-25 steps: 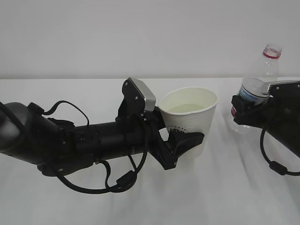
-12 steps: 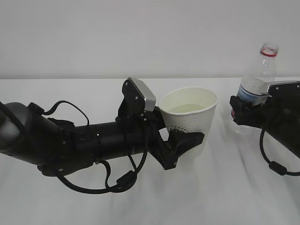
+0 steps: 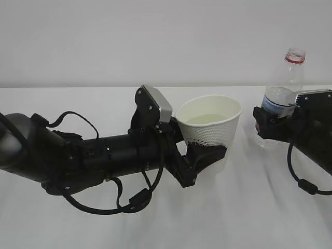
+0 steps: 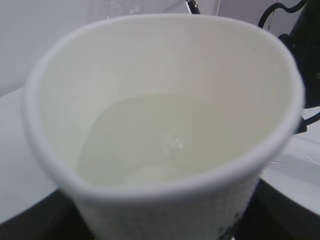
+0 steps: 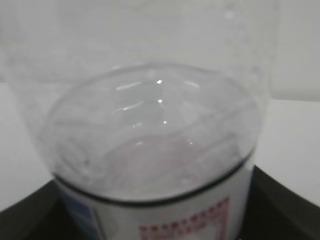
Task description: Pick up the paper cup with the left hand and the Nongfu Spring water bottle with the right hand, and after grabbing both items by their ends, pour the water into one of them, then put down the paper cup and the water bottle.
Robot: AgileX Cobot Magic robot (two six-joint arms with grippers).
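Note:
My left gripper (image 3: 205, 155) is shut on the lower part of the white paper cup (image 3: 212, 129), which is held upright in the air above the middle of the table. The left wrist view looks down into the paper cup (image 4: 165, 210), where water (image 4: 160, 140) covers the cream bottom; the rim is slightly squashed. At the right, the Nongfu Spring water bottle (image 3: 282, 91) stands upright and uncapped, its base on the table. My right gripper (image 3: 267, 124) is open around its labelled body. The right wrist view is filled by the bottle (image 5: 150, 150) with dark jaws on both sides.
The white table (image 3: 249, 207) stretches to a pale grey wall at the back. My left arm lies low across the left half of the table. A black cable loop (image 3: 303, 184) hangs under the right arm.
The bottle has gone from leaning right to standing upright, shifting slightly left, as the right jaws spread. The left arm and the cup have not moved.

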